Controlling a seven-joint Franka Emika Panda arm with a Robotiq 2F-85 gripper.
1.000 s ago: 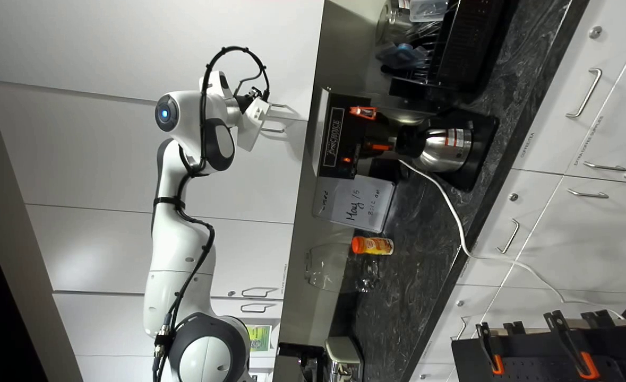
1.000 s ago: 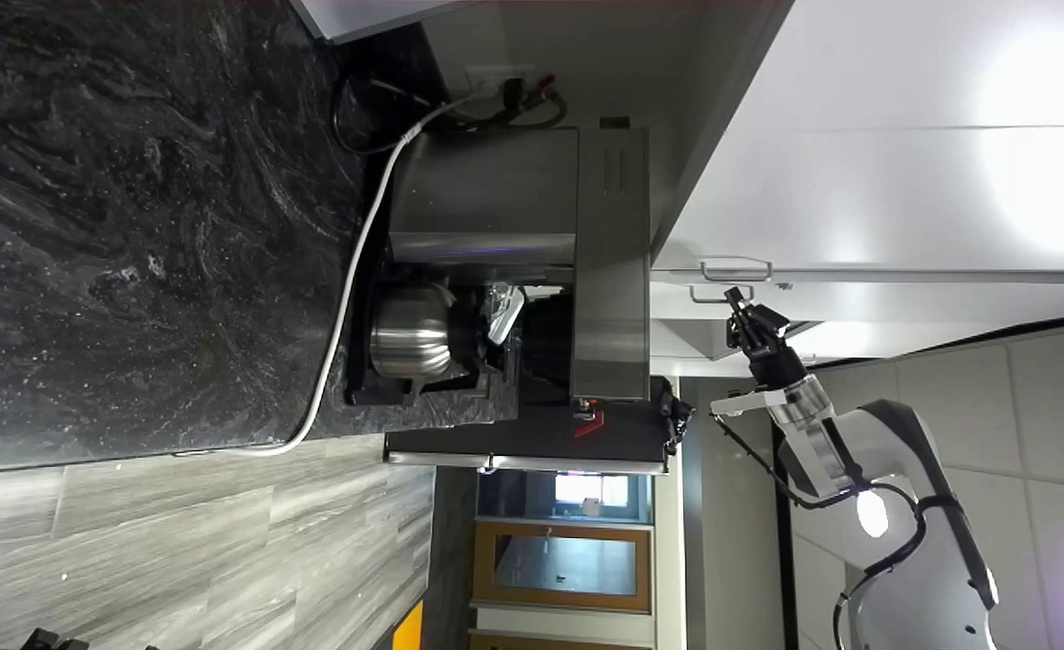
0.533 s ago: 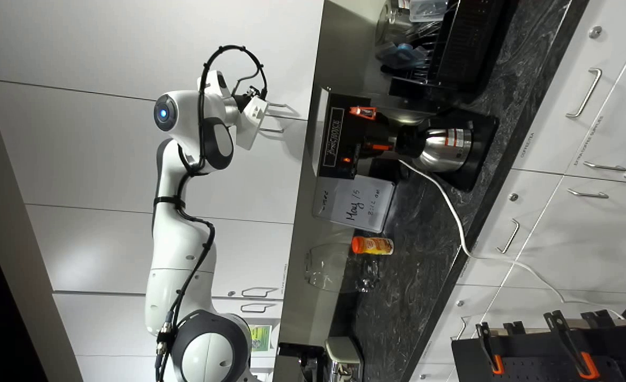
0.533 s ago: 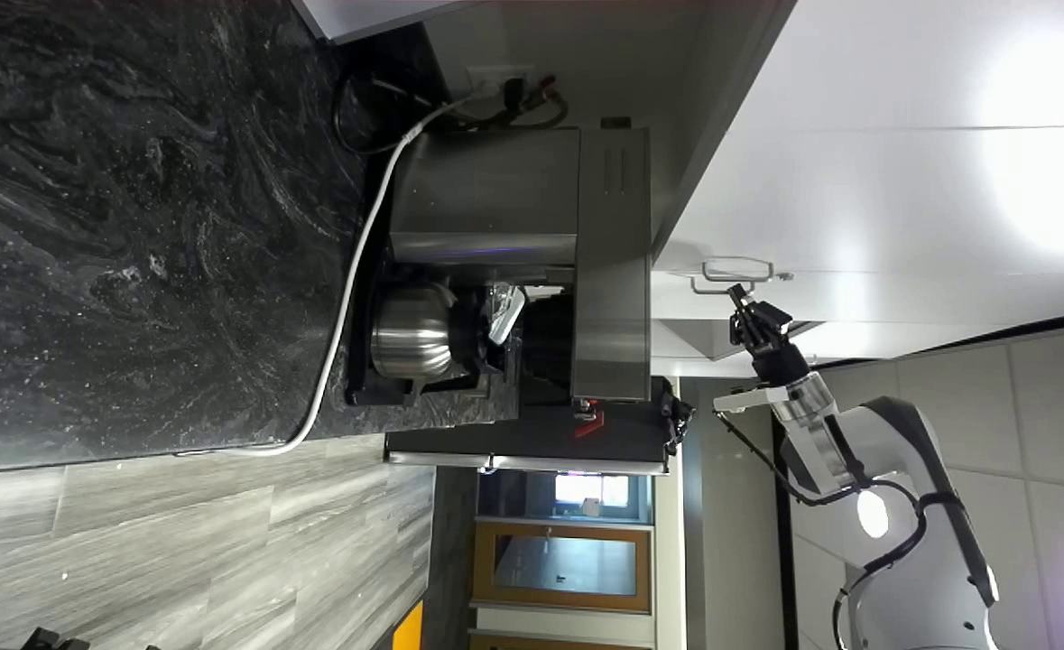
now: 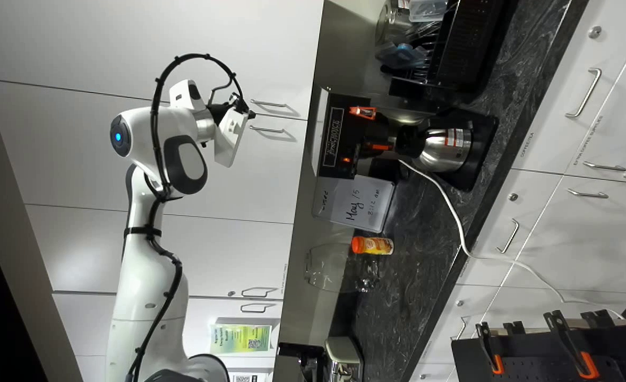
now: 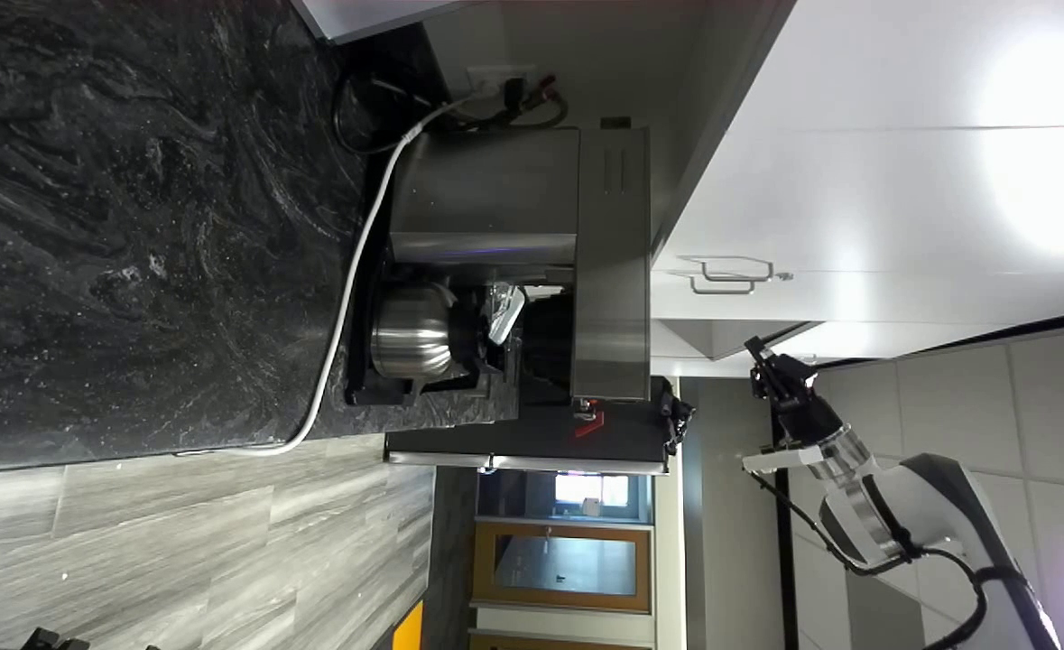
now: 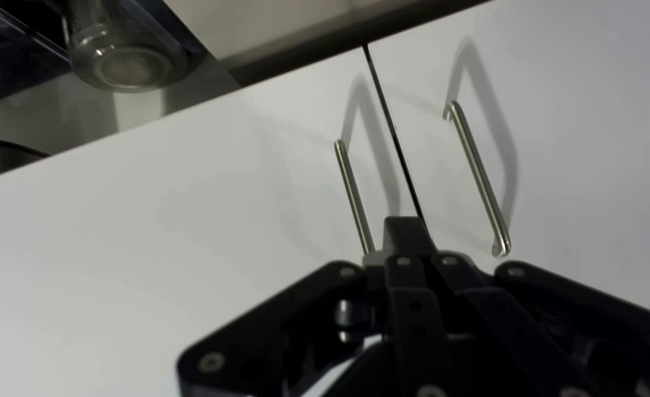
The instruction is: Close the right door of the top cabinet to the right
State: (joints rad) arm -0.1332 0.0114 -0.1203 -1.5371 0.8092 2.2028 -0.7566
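The top cabinet shows in both exterior views and the wrist view. Its right door (image 5: 159,48) is a plain white panel, also in the exterior view (image 6: 856,199) and on the left of the wrist view (image 7: 192,220). It lies flush with the left door (image 5: 68,143), with a thin seam between them. The right door's silver bar handle (image 5: 268,103) also shows in the wrist view (image 7: 353,193), its lower end hidden by the gripper. My gripper (image 6: 755,346) is shut, empty and apart from the doors. In the wrist view its tip (image 7: 410,237) overlaps the seam between the handles.
The left door's handle (image 7: 479,173) stands beside the seam. A coffee maker (image 5: 339,135) with a steel carafe stands on the dark counter (image 6: 180,226) under the cabinet. A dish rack (image 5: 466,53) stands beside it. Another cabinet (image 5: 228,249) adjoins the left door.
The right door stood slightly out a second ago and has been flush since half a second ago. My arm has drawn back from the doors, and both handles show fully in both exterior views.
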